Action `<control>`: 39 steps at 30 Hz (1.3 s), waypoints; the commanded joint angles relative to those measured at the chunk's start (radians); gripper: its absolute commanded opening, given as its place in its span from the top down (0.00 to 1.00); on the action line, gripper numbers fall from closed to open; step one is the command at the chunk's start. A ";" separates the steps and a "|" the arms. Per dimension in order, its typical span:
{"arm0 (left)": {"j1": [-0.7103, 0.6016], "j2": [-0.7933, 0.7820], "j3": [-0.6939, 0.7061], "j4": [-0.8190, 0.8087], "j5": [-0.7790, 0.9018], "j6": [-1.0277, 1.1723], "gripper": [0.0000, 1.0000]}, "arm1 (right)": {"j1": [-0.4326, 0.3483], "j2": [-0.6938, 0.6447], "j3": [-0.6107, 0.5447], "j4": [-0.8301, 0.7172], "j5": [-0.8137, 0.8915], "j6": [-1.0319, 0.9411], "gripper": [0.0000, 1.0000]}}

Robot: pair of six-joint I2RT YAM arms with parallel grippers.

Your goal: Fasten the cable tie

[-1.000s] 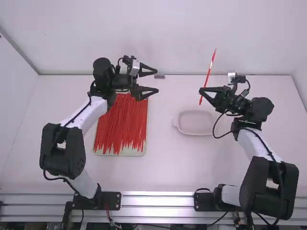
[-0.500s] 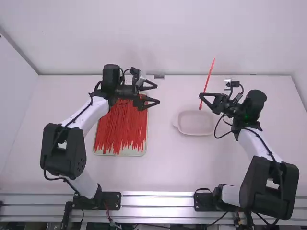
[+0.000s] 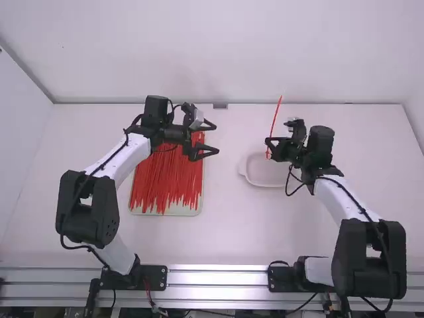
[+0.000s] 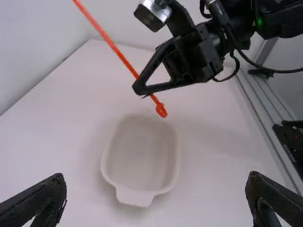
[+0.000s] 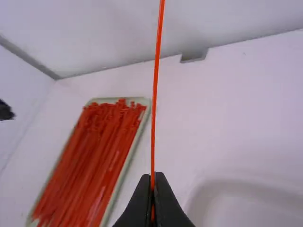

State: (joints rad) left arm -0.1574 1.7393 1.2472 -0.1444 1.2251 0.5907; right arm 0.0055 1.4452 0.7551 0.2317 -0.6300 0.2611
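A single red cable tie (image 3: 273, 122) stands nearly upright, with my right gripper (image 3: 268, 147) shut on it close to its head. The head (image 4: 161, 112) hangs just above the far rim of a white dish (image 3: 265, 173). In the right wrist view the fingers (image 5: 152, 194) pinch the strap (image 5: 157, 80), which runs straight up. My left gripper (image 3: 209, 138) is open and empty above the far right corner of the tray (image 3: 199, 211), pointing at the dish. Its fingers (image 4: 35, 203) are spread wide in the left wrist view, which faces the right gripper (image 4: 143, 90) and dish (image 4: 142, 161).
The tray holds several red cable ties (image 3: 169, 172), also seen as the tie pile (image 5: 94, 156) in the right wrist view. A small grey fitting (image 3: 220, 105) sits at the back wall. Bare white table (image 3: 265, 225) lies in front of the dish and tray.
My right gripper has carried the cable tie left and down, to just above the dish's far rim. My left gripper, still open, has come nearer and a little lower over the tray's far end.
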 commanded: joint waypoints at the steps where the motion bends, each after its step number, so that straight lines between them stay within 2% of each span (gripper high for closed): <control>1: -0.004 -0.003 0.015 -0.002 0.011 0.031 0.01 | 0.032 -0.007 0.018 -0.024 0.188 -0.027 1.00; 9: -0.010 -0.003 0.015 -0.009 0.012 0.031 0.01 | 0.102 0.023 0.018 -0.106 0.397 -0.041 1.00; 18: -0.009 -0.003 0.015 -0.031 0.012 0.030 0.01 | 0.095 0.185 0.018 -0.045 0.396 -0.042 1.00; 26: -0.009 -0.003 0.015 -0.031 0.012 0.031 0.01 | 0.080 0.266 0.018 -0.029 0.422 -0.041 1.00; 31: -0.010 -0.003 0.015 -0.031 0.013 0.032 0.01 | 0.056 0.270 0.018 -0.019 0.418 -0.006 0.85; 39: -0.010 -0.003 0.015 -0.037 0.003 0.034 0.01 | 0.063 0.268 0.018 0.000 0.417 -0.007 0.76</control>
State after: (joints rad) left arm -0.1574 1.7397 1.2472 -0.1757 1.2240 0.6044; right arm 0.0597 1.7073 0.7551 0.2249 -0.2100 0.2470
